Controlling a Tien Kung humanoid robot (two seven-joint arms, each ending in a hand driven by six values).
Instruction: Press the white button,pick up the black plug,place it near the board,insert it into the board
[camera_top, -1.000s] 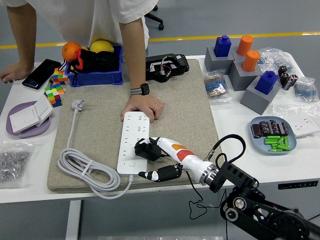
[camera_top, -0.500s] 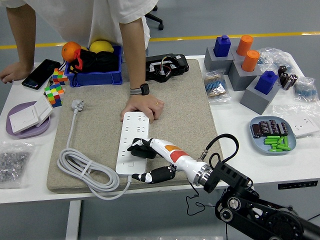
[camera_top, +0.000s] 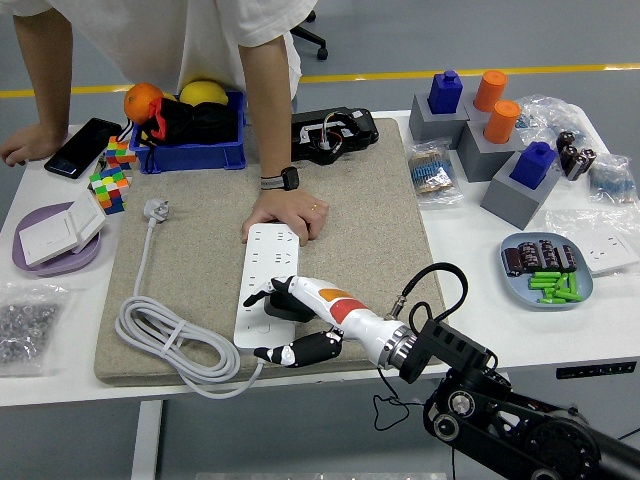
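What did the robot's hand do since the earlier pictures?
The right hand, shut on the black plug, slid left and slightly nearer over the white power strip, and its arm followed. The person's hand stayed pressing the strip's far end; the strip and the coiled cable didn't move.

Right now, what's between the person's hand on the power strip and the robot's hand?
In the head view, only the white power strip itself: its open sockets run from the person's hand at its far end to the right hand over its near part.
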